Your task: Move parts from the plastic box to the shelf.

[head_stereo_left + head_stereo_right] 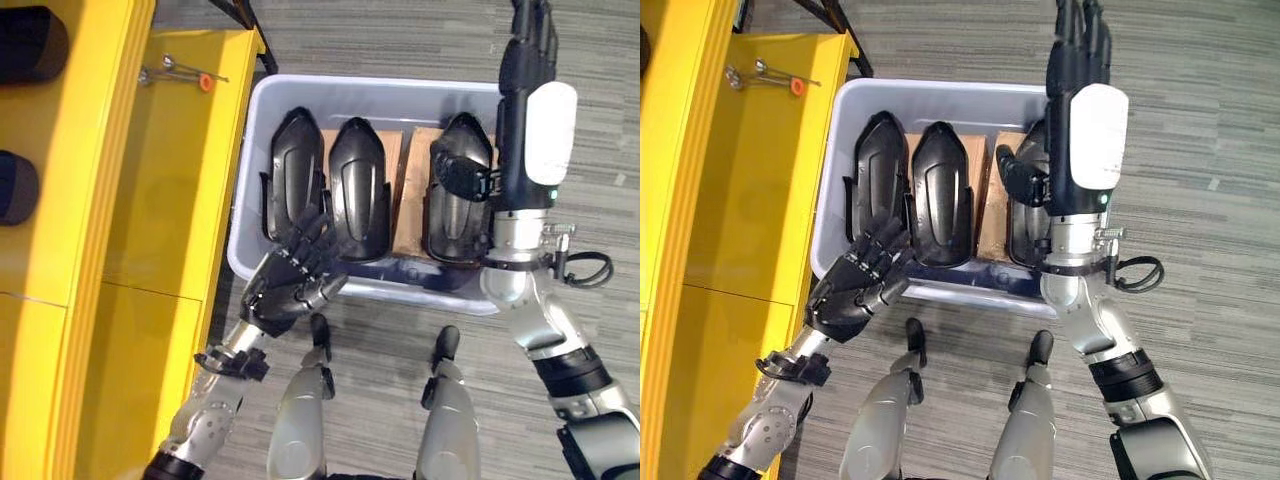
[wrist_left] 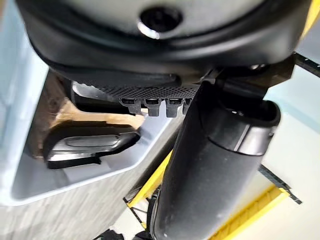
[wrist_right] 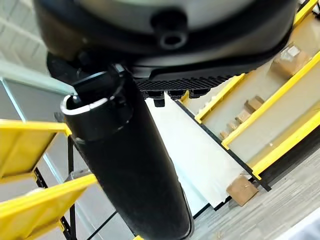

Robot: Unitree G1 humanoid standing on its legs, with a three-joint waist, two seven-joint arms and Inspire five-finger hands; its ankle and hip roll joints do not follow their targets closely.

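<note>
A grey plastic box (image 1: pixel 380 98) on the floor holds three black moulded parts lying side by side on cardboard: a left part (image 1: pixel 295 165), a middle part (image 1: pixel 360 190) and a right part (image 1: pixel 455 215). My left hand (image 1: pixel 285 285) hovers at the box's near left corner, open, its spread fingers over the near end of the left part. One part (image 2: pixel 85 145) also shows in the left wrist view, past the thumb (image 2: pixel 215 170). My right hand (image 1: pixel 520 120) is raised high above the right part, fingers straight, holding nothing.
The yellow shelf (image 1: pixel 160 200) stands close along the box's left side. Two dark parts (image 1: pixel 30 42) lie at its far left edge, and small metal tools (image 1: pixel 185 72) with an orange piece rest near its far corner. Grey carpet surrounds the box.
</note>
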